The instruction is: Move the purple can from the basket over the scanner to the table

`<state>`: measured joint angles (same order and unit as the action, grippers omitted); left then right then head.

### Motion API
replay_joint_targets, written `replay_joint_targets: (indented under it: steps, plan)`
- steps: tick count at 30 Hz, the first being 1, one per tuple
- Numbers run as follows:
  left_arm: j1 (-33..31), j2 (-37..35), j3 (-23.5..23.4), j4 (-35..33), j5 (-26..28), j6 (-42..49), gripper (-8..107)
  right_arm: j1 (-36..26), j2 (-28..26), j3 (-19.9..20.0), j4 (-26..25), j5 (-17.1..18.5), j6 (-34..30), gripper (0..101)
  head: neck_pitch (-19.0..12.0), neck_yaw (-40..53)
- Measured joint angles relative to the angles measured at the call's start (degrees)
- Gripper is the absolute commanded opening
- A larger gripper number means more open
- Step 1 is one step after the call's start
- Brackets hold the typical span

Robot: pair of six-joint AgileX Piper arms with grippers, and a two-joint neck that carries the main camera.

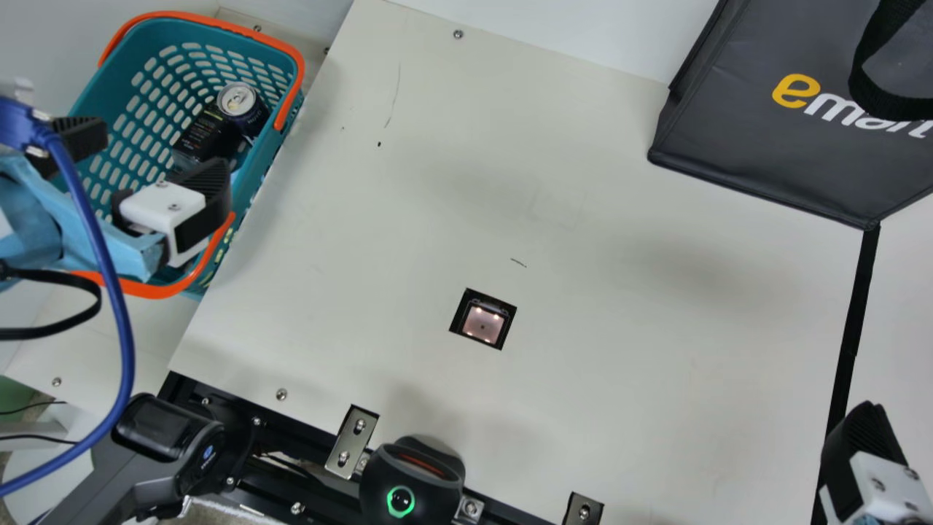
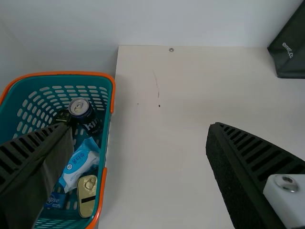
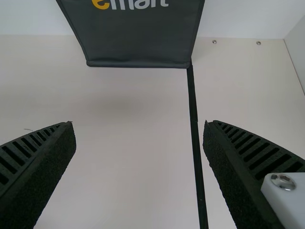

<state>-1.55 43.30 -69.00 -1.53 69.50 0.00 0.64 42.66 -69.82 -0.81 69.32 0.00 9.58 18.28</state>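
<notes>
While the left gripper (image 1: 157, 157) hangs tilted down above the basket (image 1: 289, 55), fingers apart, the purple can (image 1: 254, 117) sits lid-up inside, near its right edge; the right gripper (image 1: 864, 430) hovers open toward the desk's (image 1: 656, 379) near right corner.

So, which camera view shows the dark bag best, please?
The main view, since it takes in the dark bag with part of its handle. The right wrist view shows its lower front; the left wrist view shows a lower corner.
</notes>
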Motion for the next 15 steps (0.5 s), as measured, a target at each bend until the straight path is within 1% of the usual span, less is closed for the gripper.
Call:
replay_joint_targets:
  steps: [8,15]
  plan:
    - [0.8,1.0,-0.4,-0.1,-0.1,-0.9,90,0.0,0.0,0.0,0.0,0.0,0.0,95,0.0,0.0]
    - [5.1,5.0,-1.9,-2.2,-0.4,-2.1,90,0.0,0.0,0.0,0.0,0.0,0.0,95,0.0,0.0]
